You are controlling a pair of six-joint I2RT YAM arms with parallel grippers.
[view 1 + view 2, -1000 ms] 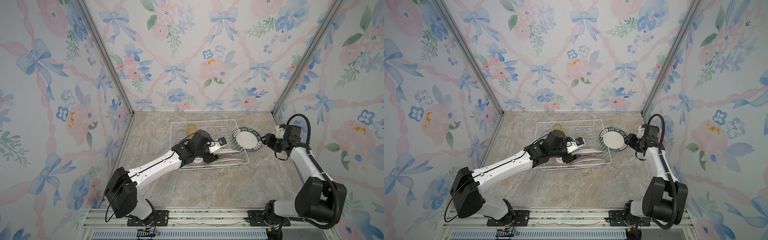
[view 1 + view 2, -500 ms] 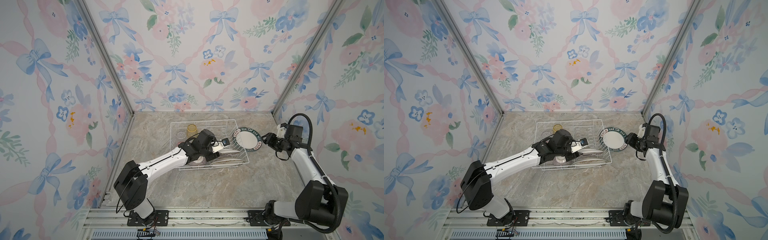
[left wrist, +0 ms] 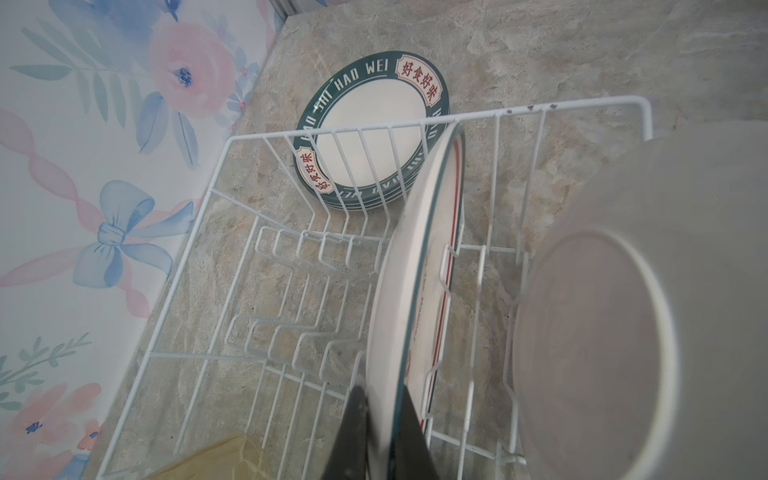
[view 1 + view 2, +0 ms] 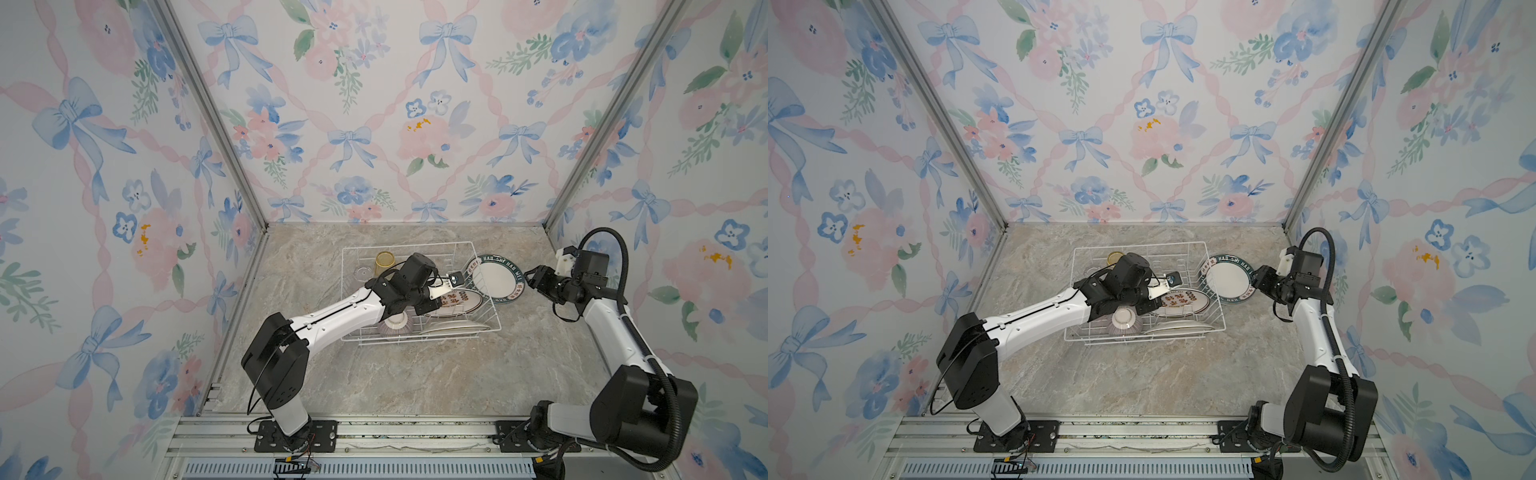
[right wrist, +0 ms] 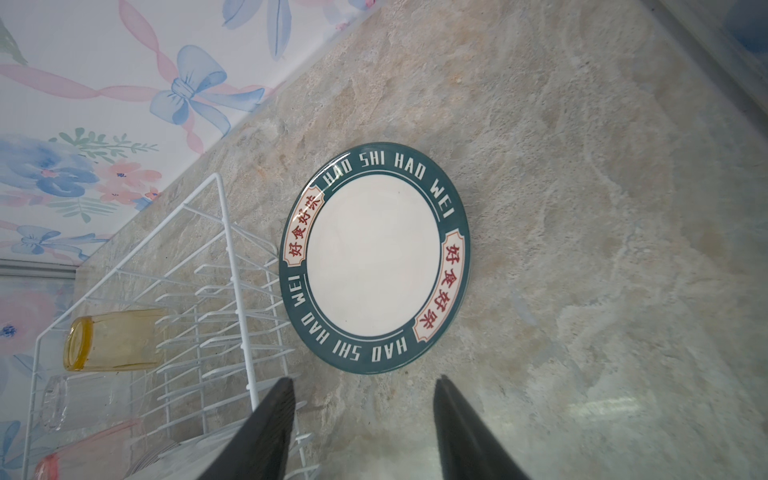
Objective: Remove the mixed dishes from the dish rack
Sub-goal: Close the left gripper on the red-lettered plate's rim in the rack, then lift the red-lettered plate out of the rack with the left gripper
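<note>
Note the left gripper (image 3: 382, 440) clamped shut on the near rim of a red-printed plate (image 3: 399, 291), one black finger on each face. Read this plate as standing on edge inside the dish rack (image 3: 582, 104): edge-on in the left wrist view, long axis running from the fingertips toward the rack's far rim wire. In a top view, find it right of centre in the rack, leaning, printed face turned upward, long axis left to right in the frame.

Locate the right gripper (image 5: 365, 436) with jaws spread wide and nothing between them, hovering over the bare marble tabletop (image 4: 395, 382). Just beyond the fingertips, see the green-rimmed plate (image 5: 374, 257) lying flat, face up, outside the rack and just beside its right wall. In the left wrist view, note further green rims stacked beneath it.

Inside the rack, in a top view:
- At the upper left corner, find the yellow tumbler (image 4: 385, 262) standing on end; cannot tell mouth up or down.
- Just left of and below it, find the clear tumbler (image 4: 363, 272).
- At the lower edge, under the left arm's wrist, find the purple-striped bowl (image 4: 395, 326) upside down, white foot upward.
- At the lower right, find a second white plate (image 4: 453, 328) standing nearly on edge, long axis left to right.

In the right wrist view only, see the pink tumbler (image 5: 83, 457) beside the clear one.
</note>
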